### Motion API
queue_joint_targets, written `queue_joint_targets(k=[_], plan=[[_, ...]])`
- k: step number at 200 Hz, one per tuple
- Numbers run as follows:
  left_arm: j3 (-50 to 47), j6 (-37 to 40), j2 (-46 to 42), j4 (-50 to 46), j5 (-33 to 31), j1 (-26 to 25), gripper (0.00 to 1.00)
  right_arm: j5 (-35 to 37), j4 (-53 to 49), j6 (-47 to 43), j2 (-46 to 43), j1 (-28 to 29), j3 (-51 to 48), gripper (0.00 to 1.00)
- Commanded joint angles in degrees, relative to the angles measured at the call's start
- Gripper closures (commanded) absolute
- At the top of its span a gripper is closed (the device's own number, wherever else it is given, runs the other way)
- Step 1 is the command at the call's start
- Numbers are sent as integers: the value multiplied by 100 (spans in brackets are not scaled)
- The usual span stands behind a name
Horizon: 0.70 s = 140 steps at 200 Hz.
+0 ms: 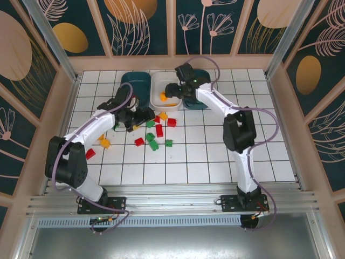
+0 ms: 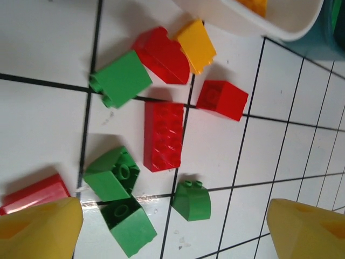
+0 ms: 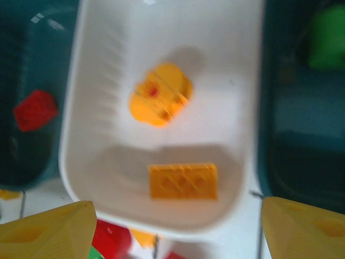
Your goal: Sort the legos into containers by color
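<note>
Loose legos lie mid-table: a red 2x4 brick (image 2: 163,135), green bricks (image 2: 110,175) (image 2: 126,224), a curved green one (image 2: 192,200), a yellow one (image 2: 197,46), and more red ones (image 2: 222,100). My left gripper (image 2: 172,232) (image 1: 139,115) hovers open over this cluster, holding nothing. My right gripper (image 3: 175,232) (image 1: 173,89) hangs open and empty above the white container (image 3: 226,81), which holds two yellow-orange legos (image 3: 160,101) (image 3: 183,181). The left teal container (image 3: 32,59) holds a red lego (image 3: 35,109). A green lego (image 3: 326,38) lies in the right teal container (image 3: 302,151).
The three containers (image 1: 161,81) stand side by side at the back of the tiled table. Stray legos, a red one (image 1: 90,154) and a yellow one (image 1: 104,142), lie to the left near my left arm. Walls enclose the table on three sides.
</note>
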Motion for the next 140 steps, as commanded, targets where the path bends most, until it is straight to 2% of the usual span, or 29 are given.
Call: queue_joint_targets(k=[1,41,66,94,140], plan=[[245,107,243,-471,-125,-169,13,149,259,263,-739,-335,-630,20],[253,-105,399,-1029,-360,-638,15,173,377,410,-1244,-533,-1428,21],[-118,-560,299,-1106,-411,-722,23,155,488,451,-1570,-529,-1932,21],[-321,-890,297,-842,-438,-945,25,100,629,442,-1935,-534,-2454,22],[-225,-1254,578,-724,-720,-1479,22,200,675,305,-2491,-583,-2983,22]])
